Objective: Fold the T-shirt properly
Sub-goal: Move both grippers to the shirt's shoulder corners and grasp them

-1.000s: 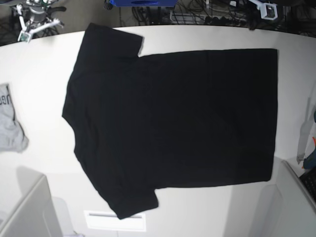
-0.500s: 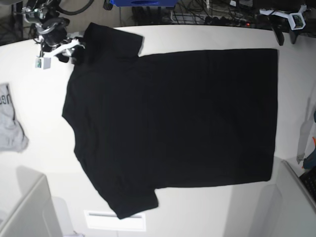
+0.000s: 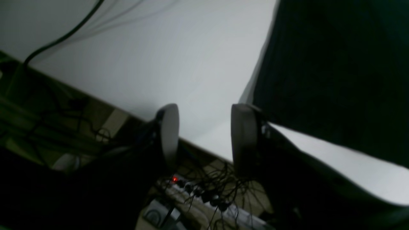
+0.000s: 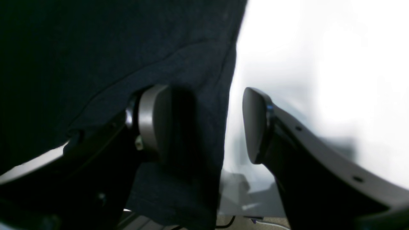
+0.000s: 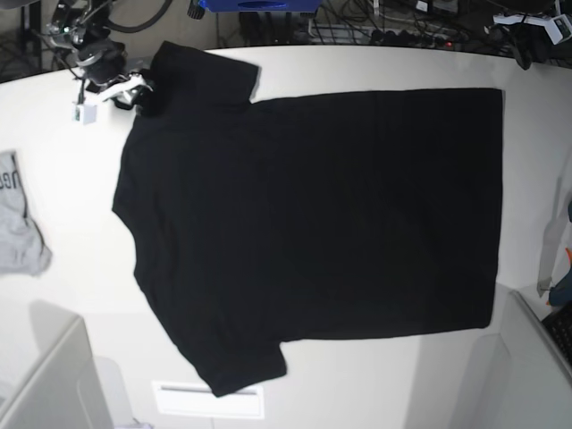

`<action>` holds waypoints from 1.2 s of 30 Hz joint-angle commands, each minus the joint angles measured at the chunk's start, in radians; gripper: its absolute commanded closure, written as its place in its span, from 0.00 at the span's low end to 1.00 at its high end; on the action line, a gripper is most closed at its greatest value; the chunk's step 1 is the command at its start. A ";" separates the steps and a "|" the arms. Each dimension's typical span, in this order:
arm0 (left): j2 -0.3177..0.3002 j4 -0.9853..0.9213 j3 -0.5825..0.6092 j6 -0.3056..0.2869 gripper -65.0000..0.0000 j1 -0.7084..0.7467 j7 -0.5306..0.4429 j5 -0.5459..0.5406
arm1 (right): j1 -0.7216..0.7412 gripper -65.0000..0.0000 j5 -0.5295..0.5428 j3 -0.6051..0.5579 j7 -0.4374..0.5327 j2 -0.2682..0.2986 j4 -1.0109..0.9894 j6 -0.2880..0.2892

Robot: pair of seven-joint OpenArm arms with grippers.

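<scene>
The T-shirt [image 5: 313,223] lies flat across the table [image 5: 71,179] for folding; the right gripper [image 5: 134,89], jaws apart, straddles its far-left sleeve edge, while the left gripper [image 3: 204,134] stands open and empty beyond the far-right hem corner.

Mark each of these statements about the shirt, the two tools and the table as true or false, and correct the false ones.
1. The large black cloth T-shirt lies spread flat on the white table. True.
2. The right tool is shut on a sleeve. False: its jaws stand apart, with the sleeve's edge between them.
3. The left tool is open near the table's edge, beside the shirt's corner. True.
4. The small grey garment with dark lettering lies on top of the black T-shirt. False: it lies apart, at the table's edge.
5. The shirt is already folded in half. False: both sleeves and the body lie unfolded.
</scene>
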 commanded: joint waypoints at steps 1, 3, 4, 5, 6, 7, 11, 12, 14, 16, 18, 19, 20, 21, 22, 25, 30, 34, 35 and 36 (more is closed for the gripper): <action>-0.006 0.013 -0.001 -0.010 0.59 0.007 -0.024 -0.004 | -0.016 0.48 -0.028 -0.021 -0.064 0.006 -0.003 0.006; -0.003 0.010 0.000 -0.010 0.59 -0.014 -0.022 -0.004 | -0.026 0.49 -0.029 -0.058 -0.095 0.007 -0.003 0.058; -0.003 0.003 0.000 -0.010 0.59 -0.023 -0.021 -0.004 | -0.031 0.49 -0.032 -0.069 -0.095 0.003 -0.003 0.077; -0.003 -0.002 0.002 -0.010 0.59 -0.033 -0.021 -0.004 | -0.033 0.49 -0.032 -0.075 -0.091 0.001 -0.007 0.081; -0.003 -0.008 0.002 -0.010 0.59 -0.043 -0.021 -0.007 | -0.033 0.49 -0.032 -0.078 -0.084 0.001 -0.010 0.078; -0.002 -0.013 0.002 -0.010 0.59 -0.057 -0.011 -0.007 | -0.033 0.52 -0.032 -0.076 -0.083 0.001 -0.016 0.078; -0.002 -0.010 -0.003 -0.010 0.59 -0.115 0.139 -0.012 | -0.029 0.83 -0.032 -0.070 -0.080 0.007 -0.049 0.081; 0.000 -0.011 -0.004 -0.010 0.59 -0.129 0.168 -0.012 | -0.028 0.92 -0.032 -0.070 -0.080 0.007 -0.053 0.083; 0.003 -0.016 -0.006 -0.010 0.59 -0.154 0.213 -0.012 | -0.028 1.00 -0.032 -0.069 -0.078 0.007 -0.058 0.080; 0.021 -0.016 -0.006 -0.010 0.59 -0.169 0.225 -0.012 | -0.028 1.00 -0.032 -0.069 -0.078 0.007 -0.059 0.080; 0.029 -0.017 -0.003 -0.008 0.59 -0.191 0.231 -0.012 | -0.028 1.00 -0.032 -0.069 -0.078 0.007 -0.059 0.080; 0.032 -0.025 0.000 -0.008 0.59 -0.200 0.231 -0.013 | -0.028 1.00 -0.032 -0.069 -0.078 0.007 -0.059 0.081; 0.034 -0.036 0.000 -0.008 0.59 -0.209 0.231 -0.013 | -0.028 1.00 -0.032 -0.069 -0.078 0.007 -0.056 0.081; 0.034 -0.047 0.002 -0.008 0.59 -0.223 0.234 -0.013 | -0.028 1.00 -0.032 -0.069 -0.078 0.007 -0.052 0.083; 0.034 -0.057 0.002 -0.008 0.59 -0.237 0.259 -0.013 | -0.028 1.00 -0.032 -0.069 -0.078 0.007 -0.050 0.083; 0.035 -0.077 -0.006 -0.008 0.59 -0.278 0.360 -0.013 | -0.028 1.00 -0.032 -0.069 -0.078 0.007 -0.050 0.084; 0.037 -0.088 0.000 -0.007 0.59 -0.310 0.385 -0.013 | -0.028 1.00 -0.032 -0.069 -0.078 0.007 -0.050 0.086; 0.051 -0.088 0.002 -0.007 0.60 -0.327 0.386 -0.010 | -0.029 1.00 -0.032 -0.070 -0.078 0.009 -0.050 0.086; 0.054 -0.088 0.002 -0.007 0.60 -0.329 0.386 -0.010 | -0.029 1.00 -0.032 -0.070 -0.078 0.009 -0.050 0.086; 0.055 -0.088 0.002 -0.007 0.60 -0.330 0.386 -0.010 | -0.029 1.00 -0.032 -0.070 -0.078 0.009 -0.050 0.087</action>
